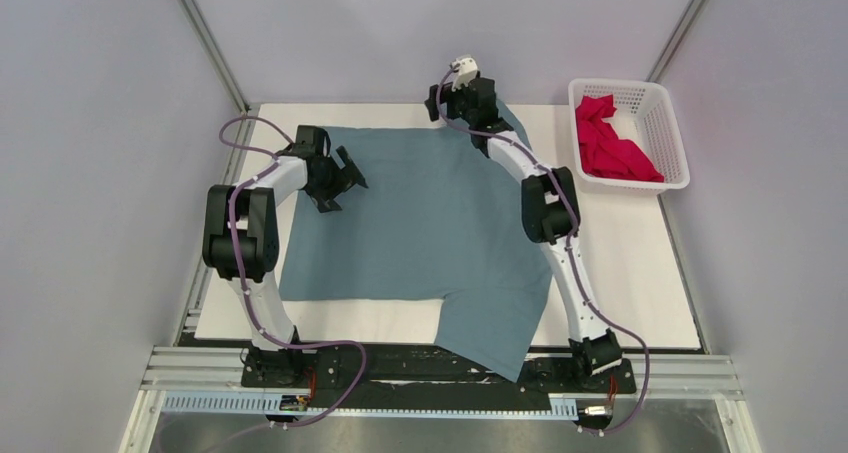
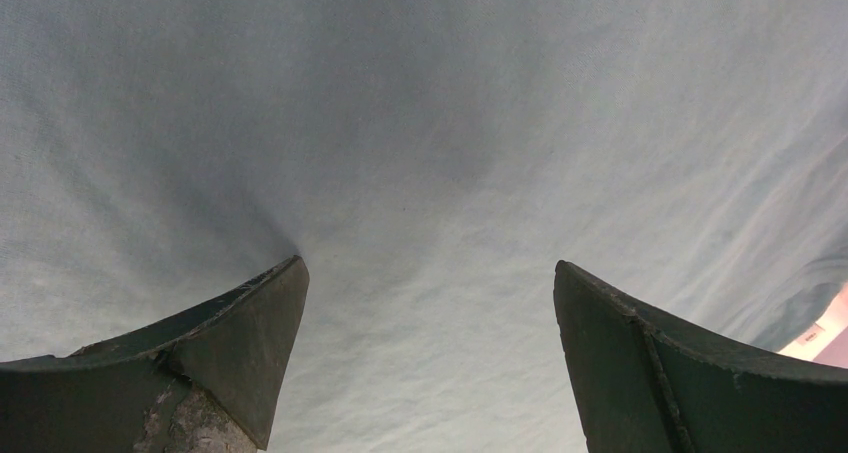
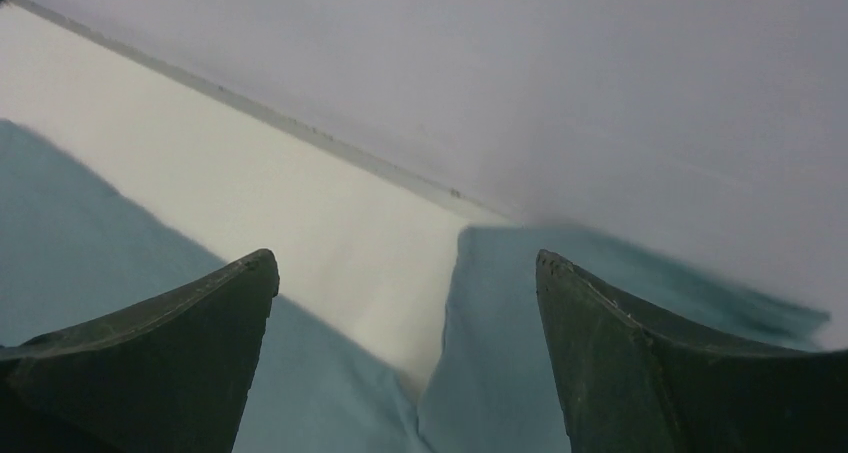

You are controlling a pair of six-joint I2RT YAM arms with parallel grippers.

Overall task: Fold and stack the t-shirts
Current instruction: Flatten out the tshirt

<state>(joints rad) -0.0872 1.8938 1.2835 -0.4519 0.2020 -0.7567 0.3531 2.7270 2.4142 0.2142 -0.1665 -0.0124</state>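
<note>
The blue-grey t-shirt (image 1: 430, 223) lies spread flat over the middle of the white table, one corner hanging over the near edge. My left gripper (image 1: 345, 180) hovers open over the shirt's left side; its wrist view shows only blue-grey cloth (image 2: 430, 153) between the spread fingers (image 2: 250, 323). My right gripper (image 1: 440, 101) stands open at the shirt's far edge, above a sleeve (image 3: 520, 333) and the shirt body (image 3: 120, 243). The crimson-pink t-shirt (image 1: 608, 145) lies crumpled in the basket.
A white lattice basket (image 1: 668, 113) stands at the table's far right corner. White tabletop (image 1: 630, 263) shows to the right of the shirt. Grey walls close in on three sides; the far wall (image 3: 600, 93) rises just behind the right gripper.
</note>
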